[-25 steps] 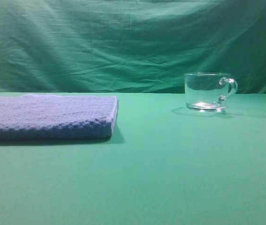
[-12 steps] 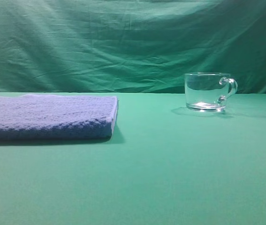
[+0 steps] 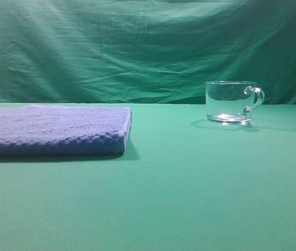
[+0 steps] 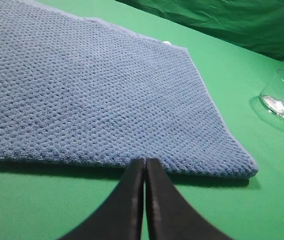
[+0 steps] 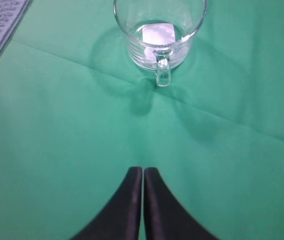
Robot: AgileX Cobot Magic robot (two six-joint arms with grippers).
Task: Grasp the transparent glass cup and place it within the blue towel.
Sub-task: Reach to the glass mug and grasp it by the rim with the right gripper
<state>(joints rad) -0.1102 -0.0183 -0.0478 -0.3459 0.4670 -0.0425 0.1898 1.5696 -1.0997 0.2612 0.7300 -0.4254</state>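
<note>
Nothing on the table has shifted since the earlier frames: the transparent glass cup (image 3: pixel 230 102) stands upright and empty on the green cloth (image 3: pixel 189 183), well apart from the blue towel (image 3: pixel 54 129) lying flat to its left. Both the right gripper (image 5: pixel 143 172) and the left gripper (image 4: pixel 145 162) show fingertips pressed together, holding nothing, the right one short of the cup's handle (image 5: pixel 163 72) and the left at the towel's near edge.

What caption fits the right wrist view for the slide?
Shut right gripper hangs above green cloth, facing the handle of the upright, empty transparent glass cup.
</note>
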